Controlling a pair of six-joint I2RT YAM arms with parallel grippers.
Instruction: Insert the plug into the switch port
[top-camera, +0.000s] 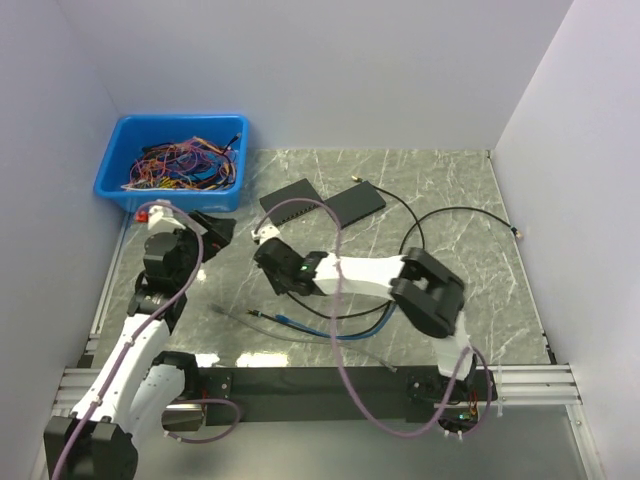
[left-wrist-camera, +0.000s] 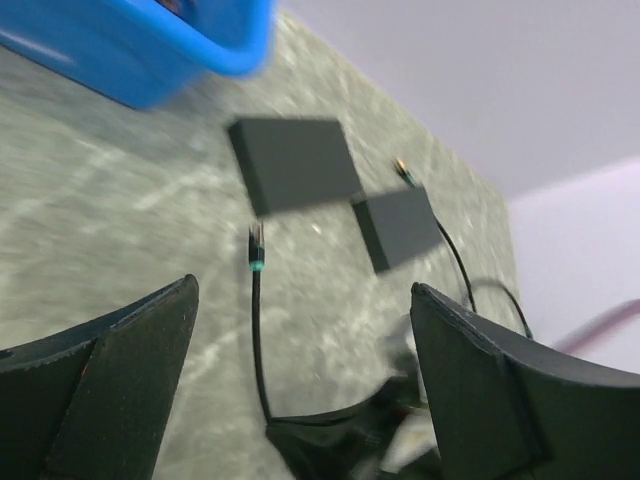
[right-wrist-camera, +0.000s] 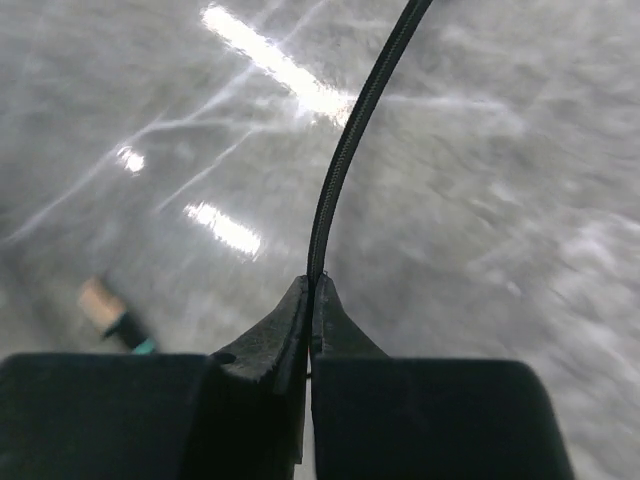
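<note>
Black cable (right-wrist-camera: 345, 150) is clamped between the closed fingers of the right gripper (right-wrist-camera: 311, 290), above the marble table (top-camera: 450, 180). The left gripper (left-wrist-camera: 302, 290), further left, stands spread wide, empty.

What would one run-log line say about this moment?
right gripper shut on thin black cable | left gripper open, empty | plug short of flat black switch box, not inserted
</note>
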